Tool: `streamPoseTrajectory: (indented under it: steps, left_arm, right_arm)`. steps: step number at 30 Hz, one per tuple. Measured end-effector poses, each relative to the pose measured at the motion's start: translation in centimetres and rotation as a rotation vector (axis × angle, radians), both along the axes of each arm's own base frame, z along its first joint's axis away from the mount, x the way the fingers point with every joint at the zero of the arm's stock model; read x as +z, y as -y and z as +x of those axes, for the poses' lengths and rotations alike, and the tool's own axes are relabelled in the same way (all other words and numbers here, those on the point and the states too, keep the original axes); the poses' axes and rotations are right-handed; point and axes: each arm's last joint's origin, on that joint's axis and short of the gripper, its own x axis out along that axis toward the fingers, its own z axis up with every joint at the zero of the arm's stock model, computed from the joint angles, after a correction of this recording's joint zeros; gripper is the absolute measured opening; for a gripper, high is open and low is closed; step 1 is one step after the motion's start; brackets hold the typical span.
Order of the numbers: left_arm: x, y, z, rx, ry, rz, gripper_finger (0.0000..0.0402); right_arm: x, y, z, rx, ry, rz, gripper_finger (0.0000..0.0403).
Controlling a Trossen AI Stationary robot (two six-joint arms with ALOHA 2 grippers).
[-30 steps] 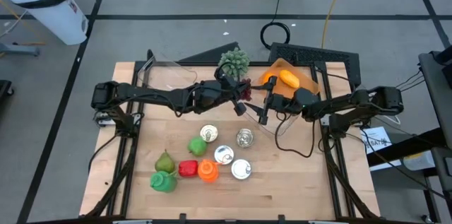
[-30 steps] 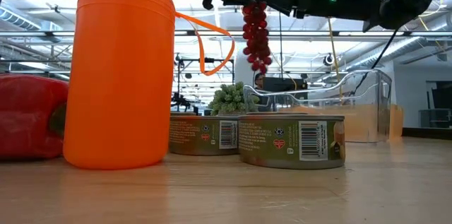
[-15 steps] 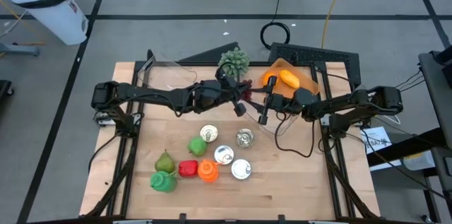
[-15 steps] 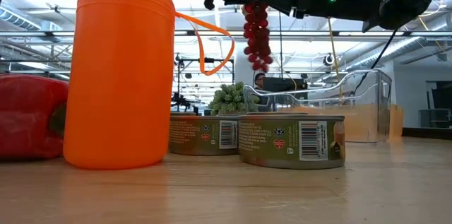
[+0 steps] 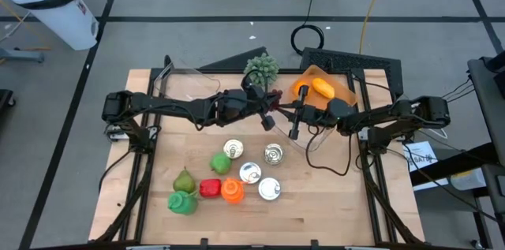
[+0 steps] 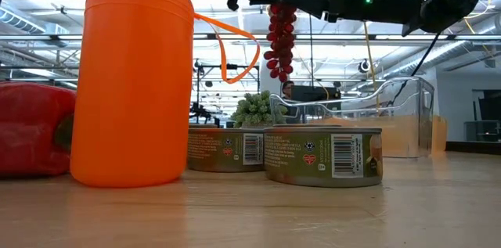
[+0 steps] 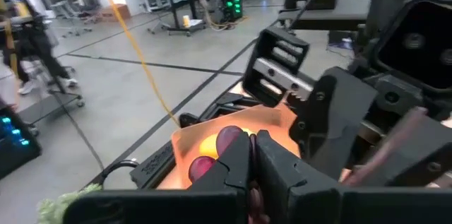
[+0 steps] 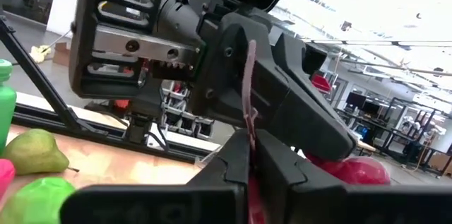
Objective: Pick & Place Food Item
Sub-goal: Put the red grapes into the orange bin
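**Grapes aloft, mid-handover above the surface**

Both sets of fingers look clamped on the stem of a red grape bunch (image 6: 280,41), left gripper (image 5: 267,113) meeting right gripper (image 5: 293,120) nose to nose. The bunch hangs clear above the cans (image 6: 322,155). Lifting is done; the drop, perhaps into the orange tray (image 5: 306,76) behind, remains.

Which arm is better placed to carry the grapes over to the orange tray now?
Probably the right. The right gripper pinches the stem of the grapes alongside the left gripper, and its arm reaches in from the side where the orange tray lies.
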Motion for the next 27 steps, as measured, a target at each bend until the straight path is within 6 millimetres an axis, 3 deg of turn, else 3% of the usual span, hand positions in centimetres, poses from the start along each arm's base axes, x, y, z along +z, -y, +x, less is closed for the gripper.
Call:
streamPoseTrajectory:
  steps: [4, 12, 16, 21, 27]
  left_arm:
    - [-0.1, 0.1, 0.0, -0.023, -0.008, -0.017, 0.0031]
    - [2.3, 0.9, -2.0, 0.028, -0.019, 0.033, 0.0189]
    - [3.1, 1.4, -3.5, 0.015, -0.089, 0.042, 0.0244]
    - [3.2, 1.5, -4.2, 0.013, -0.113, 0.035, 0.0279]
    - [3.0, 0.8, -4.2, 0.033, -0.123, 0.031, 0.0293]
  right_arm:
    - [-0.1, 0.0, 0.0, 0.0, -0.014, 0.005, 0.0002]
    - [-0.4, 0.0, 0.0, 0.007, -0.053, 0.044, 0.0001]
    - [-0.1, 0.2, -0.6, 0.0, -0.093, 0.062, 0.0001]
    - [1.0, 0.8, -2.1, -0.017, -0.128, 0.112, 0.0001]
    - [2.1, 0.9, -3.8, -0.051, -0.151, 0.104, 0.0]
